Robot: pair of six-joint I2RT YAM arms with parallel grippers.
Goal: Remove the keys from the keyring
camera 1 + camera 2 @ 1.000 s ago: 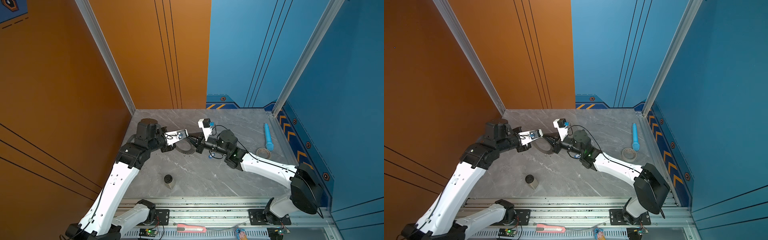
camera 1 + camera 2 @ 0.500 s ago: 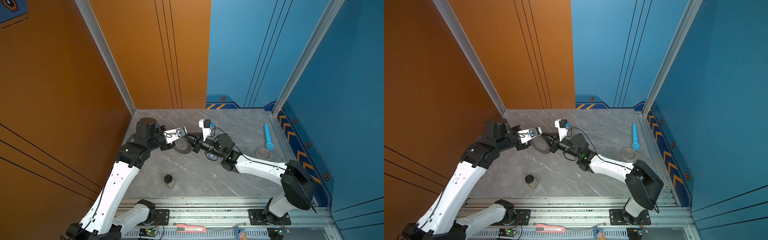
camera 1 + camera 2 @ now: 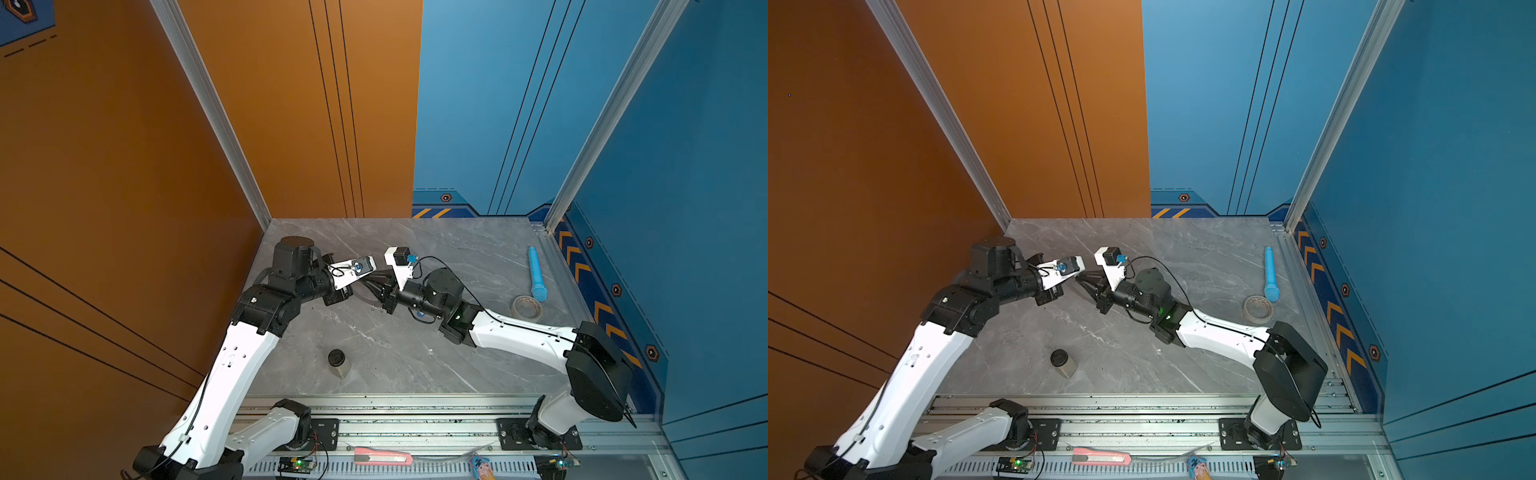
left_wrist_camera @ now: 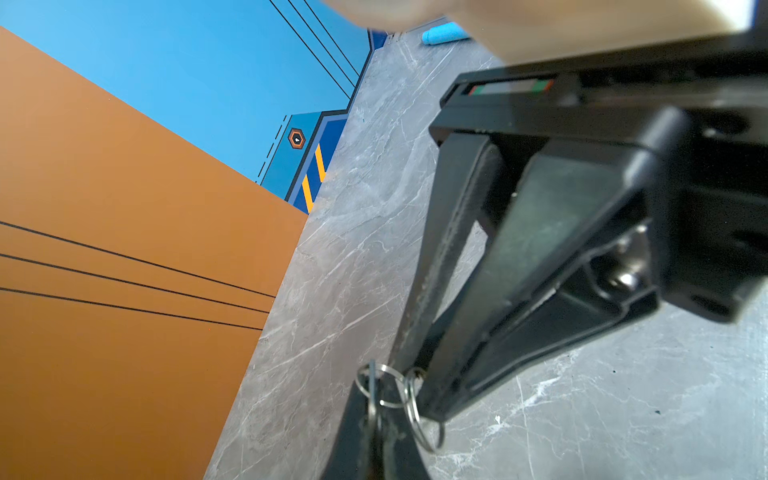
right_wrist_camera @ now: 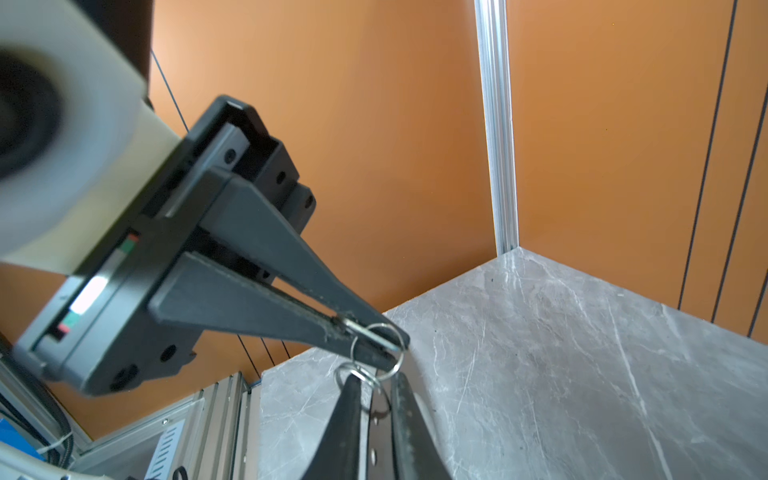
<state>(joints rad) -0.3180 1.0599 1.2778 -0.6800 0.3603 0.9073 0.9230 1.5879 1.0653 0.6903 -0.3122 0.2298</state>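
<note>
While between left end effector (image 5: 392,347) tips, keyring (image 5: 378,415).

Grey white-veined tabletop (image 3: 478,241), orange black-lined wall (image 3: 124,145), light-blue tube (image 3: 535,274), beige tape roll (image 3: 515,306), silver wire loops (image 4: 410,405).

The left arm (image 3: 245,357) reaches in from the near left and the right arm (image 3: 519,336) from the near right, wrists high, fingertips meeting left of centre. The left gripper (image 5: 376,338) is pinched closed. The right gripper (image 5: 376,388) has its jaws slightly parted.

White arms (image 3: 245,365), black joints (image 3: 598,374), tapered black pincers (image 5: 374,336).
</note>
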